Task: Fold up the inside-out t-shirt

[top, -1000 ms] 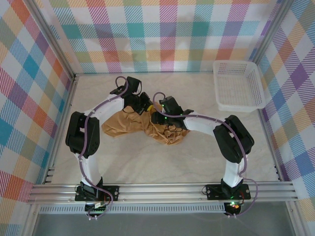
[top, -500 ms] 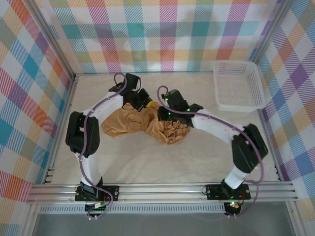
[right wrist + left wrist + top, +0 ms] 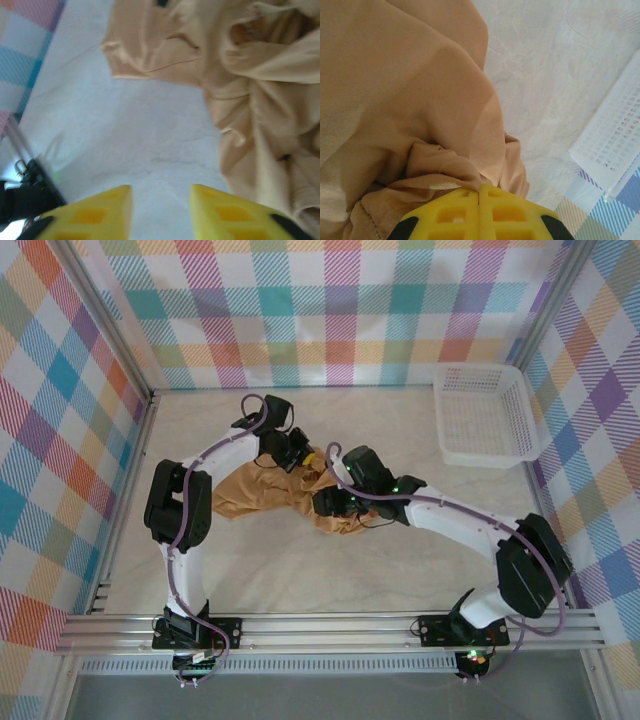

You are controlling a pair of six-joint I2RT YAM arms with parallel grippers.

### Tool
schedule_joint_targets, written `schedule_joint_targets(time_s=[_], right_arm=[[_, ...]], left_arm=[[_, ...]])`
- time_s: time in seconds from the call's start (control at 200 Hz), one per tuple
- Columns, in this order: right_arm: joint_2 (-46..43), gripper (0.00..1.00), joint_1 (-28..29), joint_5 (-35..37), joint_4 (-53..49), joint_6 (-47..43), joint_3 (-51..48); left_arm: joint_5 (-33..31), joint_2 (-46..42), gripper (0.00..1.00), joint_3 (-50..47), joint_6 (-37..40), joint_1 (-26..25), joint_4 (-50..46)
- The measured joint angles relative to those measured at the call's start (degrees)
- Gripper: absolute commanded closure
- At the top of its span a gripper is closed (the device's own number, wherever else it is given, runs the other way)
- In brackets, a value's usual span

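Note:
The inside-out t-shirt (image 3: 250, 502) is a tan, crumpled heap on the table's middle. My left gripper (image 3: 303, 453) is at the shirt's far edge. In the left wrist view its yellow fingers (image 3: 460, 215) are pressed together with a fold of the tan cloth (image 3: 410, 90) pinched at their tips (image 3: 479, 192). My right gripper (image 3: 324, 503) hangs over the shirt's right part. In the right wrist view it (image 3: 161, 195) stands open above bare table with nothing between its fingers, and the bunched shirt (image 3: 260, 100) lies to the right and ahead.
A white mesh basket (image 3: 485, 415) stands at the back right corner, also seen from the left wrist as a white mesh basket (image 3: 615, 135). Plaid walls close in the back and sides. A metal rail (image 3: 330, 625) runs along the near edge.
My right gripper has come nearer and higher over the shirt's right side, and its elbow has swung out right. The left gripper has hardly moved, still holding cloth. The shirt's right part is more bunched.

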Motion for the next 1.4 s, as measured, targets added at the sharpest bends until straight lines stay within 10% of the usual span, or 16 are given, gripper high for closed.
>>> schedule_joint_targets(time_s=[0.485, 0.645, 1.18, 1.33, 1.4], right_arm=[[19.06, 0.52, -6.64, 4.11, 3.13, 10.58, 11.45], [23.89, 1.0, -6.67, 4.7, 2.56, 13.03, 17.49], [13.38, 1.0, -13.64, -7.39, 24.87, 15.5, -11.56], [13.31, 0.7, -12.72, -5.25, 22.1, 14.64, -9.05], [13.33, 0.67, -11.76, -2.95, 19.39, 14.16, -5.79]], left_arm=[[-0.04, -0.24, 1.0, -0.79, 0.0, 0.0, 0.39], [-0.02, -0.37, 1.0, -1.14, 0.0, 0.0, 0.37], [0.22, -1.79, 1.0, -1.14, 0.02, 0.52, 0.37], [0.2, -1.79, 1.0, -1.14, 0.24, 0.52, 0.33], [-0.26, -1.84, 0.82, -1.09, 1.16, 0.52, -0.13]])
